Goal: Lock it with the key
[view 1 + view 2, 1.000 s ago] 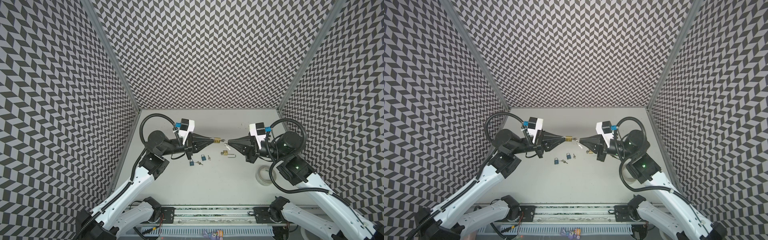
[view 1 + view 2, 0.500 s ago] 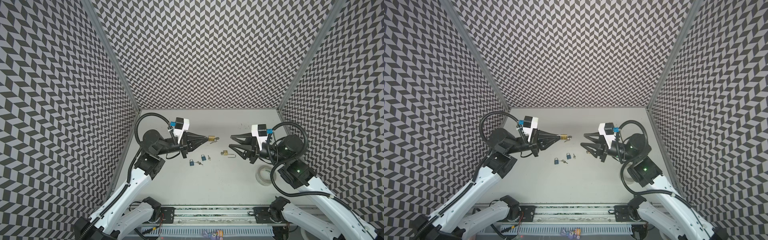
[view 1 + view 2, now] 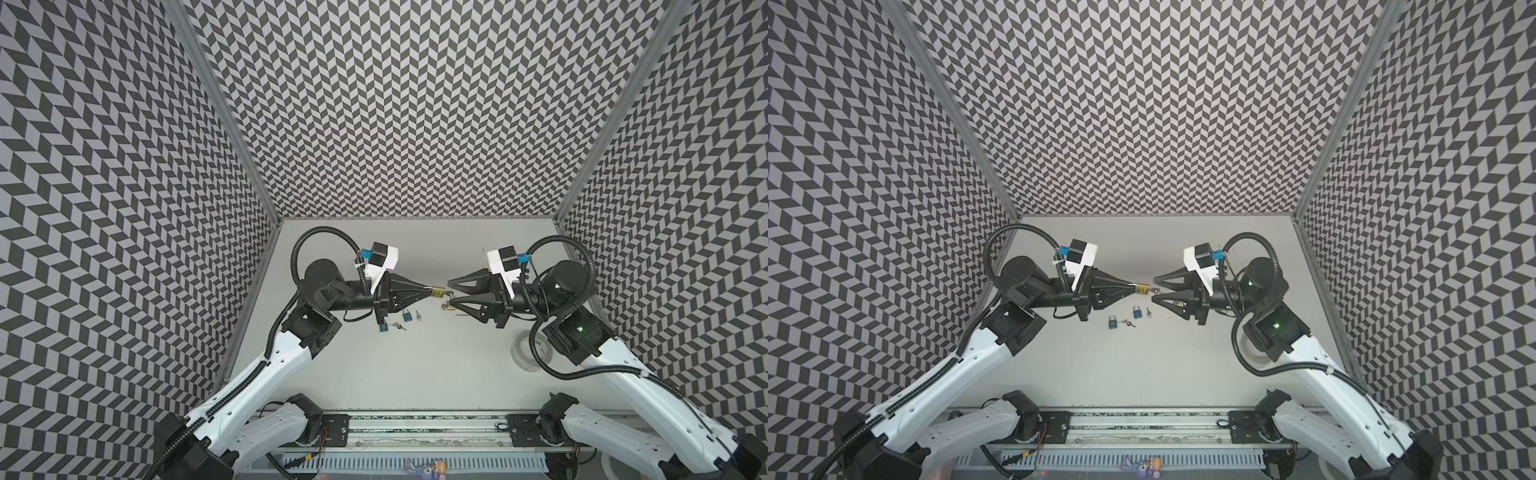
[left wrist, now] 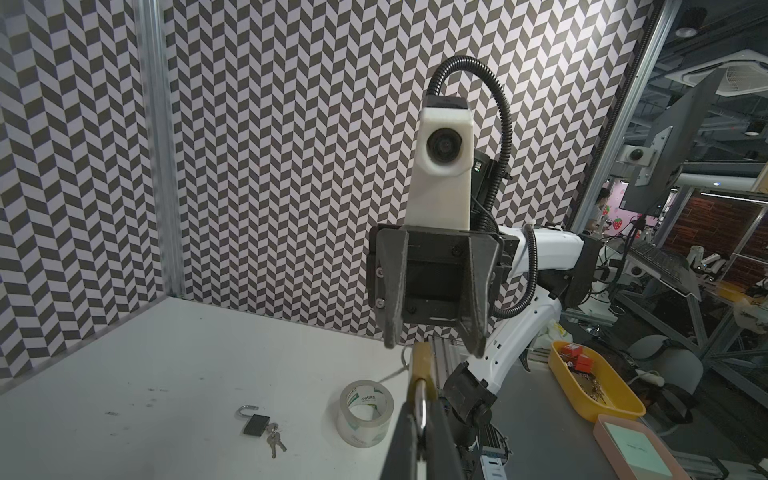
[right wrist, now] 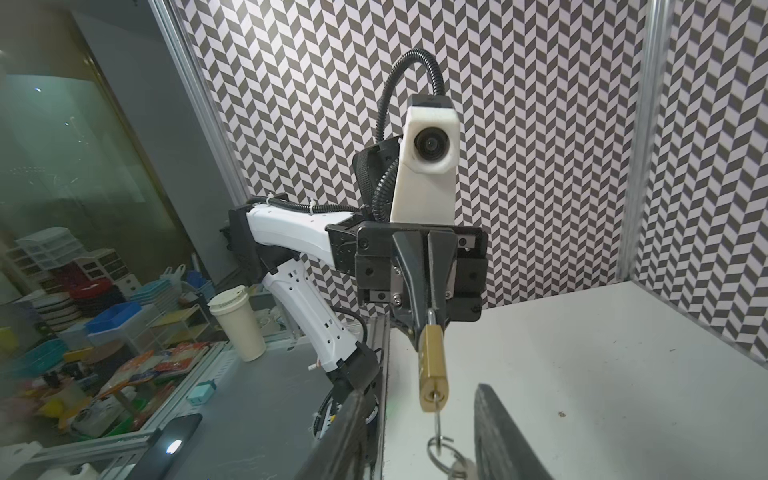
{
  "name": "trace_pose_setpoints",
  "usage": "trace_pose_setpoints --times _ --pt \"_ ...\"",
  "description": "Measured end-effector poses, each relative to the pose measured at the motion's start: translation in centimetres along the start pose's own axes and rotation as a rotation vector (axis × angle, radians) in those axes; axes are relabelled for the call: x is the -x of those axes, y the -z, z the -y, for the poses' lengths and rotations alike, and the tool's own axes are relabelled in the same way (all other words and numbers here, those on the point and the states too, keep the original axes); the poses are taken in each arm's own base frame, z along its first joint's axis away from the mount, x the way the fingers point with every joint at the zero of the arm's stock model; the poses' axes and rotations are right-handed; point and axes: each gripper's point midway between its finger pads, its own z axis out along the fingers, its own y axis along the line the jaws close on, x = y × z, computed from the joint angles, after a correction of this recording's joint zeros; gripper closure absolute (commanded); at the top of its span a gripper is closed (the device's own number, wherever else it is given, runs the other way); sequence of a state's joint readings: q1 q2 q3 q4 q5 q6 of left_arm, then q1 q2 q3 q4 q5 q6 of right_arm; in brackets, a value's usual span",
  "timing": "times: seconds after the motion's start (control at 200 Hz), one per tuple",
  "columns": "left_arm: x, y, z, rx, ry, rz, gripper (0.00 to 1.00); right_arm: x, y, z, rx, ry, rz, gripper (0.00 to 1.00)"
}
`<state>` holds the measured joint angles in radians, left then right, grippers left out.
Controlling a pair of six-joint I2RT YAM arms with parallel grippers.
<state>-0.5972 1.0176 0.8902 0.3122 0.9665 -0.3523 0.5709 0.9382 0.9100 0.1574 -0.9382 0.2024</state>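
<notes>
A brass padlock (image 3: 436, 291) (image 3: 1143, 288) hangs in mid-air above the table's middle. My left gripper (image 3: 428, 289) (image 4: 420, 409) is shut on its silver shackle. A key (image 5: 437, 419) sits in the keyhole at the padlock's (image 5: 432, 365) free end, and a key ring (image 5: 440, 451) dangles from it. My right gripper (image 3: 450, 293) (image 3: 1154, 289) (image 5: 419, 392) faces the left one and is open. Its fingers stand on either side of the key without touching it.
Two blue padlocks (image 3: 407, 316) (image 3: 383, 327) with small keys lie on the table (image 3: 415, 374) below the left gripper. A brass padlock (image 4: 254, 424) with an open shackle and keys lies under the right gripper. A tape roll (image 3: 533, 351) (image 4: 365, 409) sits at the right.
The right gripper let go of the key and opened wide while both arms drew apart. Both have since come back together, and the right jaws now stand narrower round the key.
</notes>
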Motion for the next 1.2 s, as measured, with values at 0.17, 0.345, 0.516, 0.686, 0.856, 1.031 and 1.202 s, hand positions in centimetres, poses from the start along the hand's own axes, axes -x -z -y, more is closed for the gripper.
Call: trace_pose_setpoints --times 0.17,0.345,0.516,0.686,0.856,1.031,1.202 --pt "-0.3 -0.3 0.0 -0.009 0.01 -0.008 1.0 -0.4 -0.2 0.4 -0.001 -0.017 -0.013 0.74" --pt "-0.3 -0.3 0.0 -0.009 0.009 -0.008 1.0 -0.7 -0.4 0.7 -0.004 -0.031 -0.024 0.87" --pt "-0.3 -0.3 -0.1 -0.002 0.007 -0.006 1.0 -0.5 -0.3 0.6 -0.006 -0.018 -0.02 1.0" --pt "-0.3 -0.3 -0.1 0.001 0.006 -0.004 1.0 -0.4 -0.2 0.6 -0.013 -0.008 -0.019 1.0" --pt "-0.3 -0.3 -0.1 0.002 0.007 -0.004 1.0 -0.4 0.0 0.4 -0.021 -0.001 -0.02 1.0" --pt "0.3 0.3 -0.3 0.02 -0.005 0.009 1.0 0.0 0.4 0.2 -0.051 0.027 -0.012 1.0" --pt "1.5 1.8 -1.0 0.071 -0.035 0.036 1.0 0.8 1.1 -0.5 -0.064 0.075 0.007 1.0"
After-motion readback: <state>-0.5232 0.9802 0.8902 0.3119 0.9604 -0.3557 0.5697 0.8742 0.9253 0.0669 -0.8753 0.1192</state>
